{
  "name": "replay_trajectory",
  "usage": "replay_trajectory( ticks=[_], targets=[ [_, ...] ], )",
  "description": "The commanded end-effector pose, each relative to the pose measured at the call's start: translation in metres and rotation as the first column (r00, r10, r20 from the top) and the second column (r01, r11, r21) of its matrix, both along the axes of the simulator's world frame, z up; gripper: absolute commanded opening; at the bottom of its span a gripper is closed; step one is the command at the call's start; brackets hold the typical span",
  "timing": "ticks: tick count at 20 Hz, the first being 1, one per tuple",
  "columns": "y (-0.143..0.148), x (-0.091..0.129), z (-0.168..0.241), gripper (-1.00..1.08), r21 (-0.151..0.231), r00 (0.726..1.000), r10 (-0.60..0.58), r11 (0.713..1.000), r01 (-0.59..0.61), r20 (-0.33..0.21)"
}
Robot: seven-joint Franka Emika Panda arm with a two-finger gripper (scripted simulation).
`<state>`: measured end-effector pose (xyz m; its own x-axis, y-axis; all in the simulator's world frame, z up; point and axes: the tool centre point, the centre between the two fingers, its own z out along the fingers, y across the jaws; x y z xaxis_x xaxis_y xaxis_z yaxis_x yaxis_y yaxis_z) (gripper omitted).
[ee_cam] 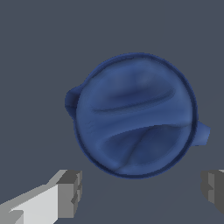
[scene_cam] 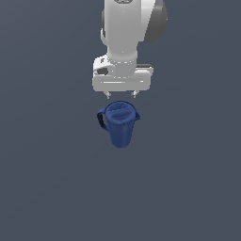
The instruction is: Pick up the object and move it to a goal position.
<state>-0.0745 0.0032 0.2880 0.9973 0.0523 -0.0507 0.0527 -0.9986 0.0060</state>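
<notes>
On the plain grey floor (scene_cam: pixel 56 188) our gripper (scene_cam: pixel 121 95) hangs released above the dark blue lidded plastic pitcher (scene_cam: pixel 119 123); descending off-centre, we risk tipping it.

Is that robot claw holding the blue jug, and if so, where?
Nothing is held. The gripper hangs open above the pitcher, its fingers apart and clear of the lid.

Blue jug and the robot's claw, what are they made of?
The pitcher looks like dark blue plastic: one even colour with a soft, dull sheen. The gripper looks like smooth white painted metal or plastic with grey fingertips; a render can't say.
</notes>
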Motion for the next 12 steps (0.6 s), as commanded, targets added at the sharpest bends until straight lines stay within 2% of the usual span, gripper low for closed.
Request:
replay_trajectory(
  ticks=[1,12],
  targets=[
    [0.0000,0.0000,0.0000,0.28,0.000,1.000,0.000,1.000,0.000,0.000],
    [-0.0047,0.0013,0.0094,0.28,0.005,1.000,0.026,1.000,-0.026,0.003]
  ],
)
